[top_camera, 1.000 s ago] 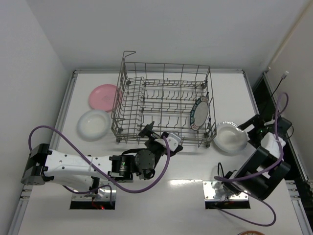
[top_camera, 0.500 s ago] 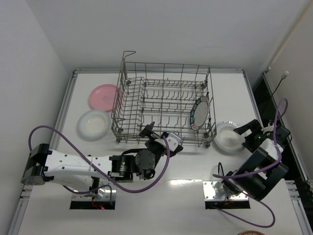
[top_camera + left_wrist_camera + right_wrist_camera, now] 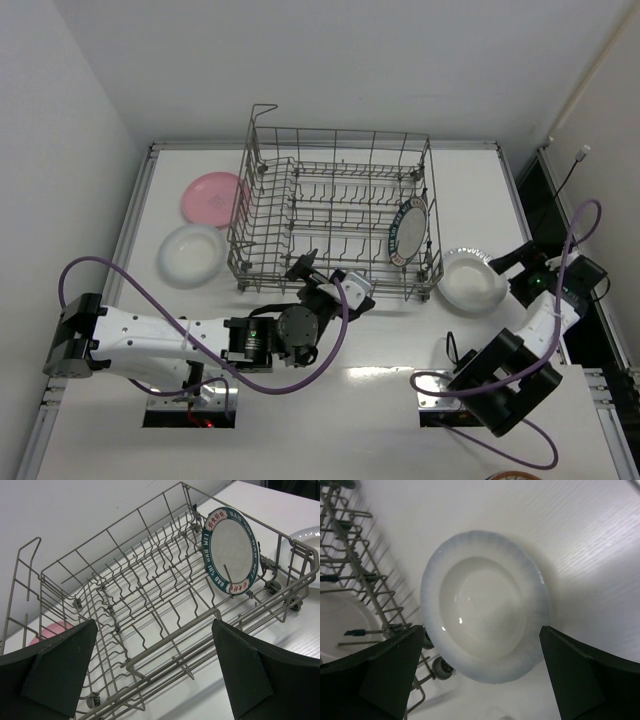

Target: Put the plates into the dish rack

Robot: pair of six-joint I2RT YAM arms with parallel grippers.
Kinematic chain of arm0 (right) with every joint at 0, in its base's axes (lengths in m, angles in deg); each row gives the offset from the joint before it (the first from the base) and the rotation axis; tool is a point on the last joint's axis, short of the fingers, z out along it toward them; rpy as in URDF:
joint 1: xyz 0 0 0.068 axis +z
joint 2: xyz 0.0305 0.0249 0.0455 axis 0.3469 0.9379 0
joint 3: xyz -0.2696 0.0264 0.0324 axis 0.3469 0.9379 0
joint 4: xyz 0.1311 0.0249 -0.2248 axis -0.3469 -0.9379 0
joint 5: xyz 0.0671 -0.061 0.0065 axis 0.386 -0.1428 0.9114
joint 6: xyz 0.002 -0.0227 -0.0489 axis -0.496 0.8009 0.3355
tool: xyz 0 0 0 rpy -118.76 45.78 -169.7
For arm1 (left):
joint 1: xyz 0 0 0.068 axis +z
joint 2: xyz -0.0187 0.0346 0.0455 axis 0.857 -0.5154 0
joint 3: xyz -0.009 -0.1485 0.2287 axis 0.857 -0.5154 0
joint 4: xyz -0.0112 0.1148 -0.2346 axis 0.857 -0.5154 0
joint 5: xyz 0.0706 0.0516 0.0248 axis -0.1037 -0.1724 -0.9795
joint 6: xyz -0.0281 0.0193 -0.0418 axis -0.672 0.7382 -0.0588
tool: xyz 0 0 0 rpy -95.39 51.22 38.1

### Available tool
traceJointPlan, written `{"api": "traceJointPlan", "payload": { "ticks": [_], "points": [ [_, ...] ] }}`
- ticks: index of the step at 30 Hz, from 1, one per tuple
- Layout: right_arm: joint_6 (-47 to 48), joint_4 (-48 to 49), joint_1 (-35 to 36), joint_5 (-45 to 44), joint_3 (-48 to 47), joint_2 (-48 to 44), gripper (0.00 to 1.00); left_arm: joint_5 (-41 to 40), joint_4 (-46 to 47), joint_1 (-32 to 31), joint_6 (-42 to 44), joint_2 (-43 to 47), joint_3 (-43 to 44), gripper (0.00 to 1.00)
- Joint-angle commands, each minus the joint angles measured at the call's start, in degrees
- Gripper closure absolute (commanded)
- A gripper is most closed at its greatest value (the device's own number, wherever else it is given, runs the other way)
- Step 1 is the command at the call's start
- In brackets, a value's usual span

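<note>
Low in the top view, the left gripper (image 3: 320,272) sits just short of the near wall of the dish rack (image 3: 335,215), a purple cable (image 3: 150,300) looping back along its arm; its wrist view shows both fingers (image 3: 55,675) spread wide with nothing between them, the rack's near rail crossing the gap. At lower right the right gripper (image 3: 515,268) hangs beside a deep white plate (image 3: 485,625); its jaws are also wide apart, one dark finger in each lower corner of its wrist view, the plate lying flat on the table (image 3: 350,340) between them, just beside the rack's near right corner; whether a finger touches the plate I cannot tell. Inside the rack, at its right end, the teal-rimmed plate (image 3: 232,550) stands on edge among the tines. Left of the rack, the second white plate (image 3: 192,252) lies on the table; just beyond it, up and slightly to the right, lies the pink plate (image 3: 212,196), partly behind the rack's left wall.
</note>
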Motion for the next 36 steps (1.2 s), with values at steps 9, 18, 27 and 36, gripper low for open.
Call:
{"api": "traceJointPlan", "payload": {
  "ticks": [9,18,27,36],
  "points": [
    [0.23,-1.27,-4.27,-10.83,0.87,-5.13,0.0,0.37,1.21,-0.58,-1.11,-0.35,0.97,0.0],
    [-5.38,12.17,-6.21,4.2,10.97,6.22,0.0,0.37,1.21,-0.58,-1.11,-1.4,0.97,0.0],
    [-5.13,18.23,-6.21,9.2,12.21,12.72,0.17,0.37,1.21,-0.58,-1.11,-2.02,0.97,0.0],
    [-5.13,23.69,-6.82,17.38,12.21,19.4,0.75,0.37,1.21,-0.58,-1.11,-2.55,0.97,0.0]
  ]
}}
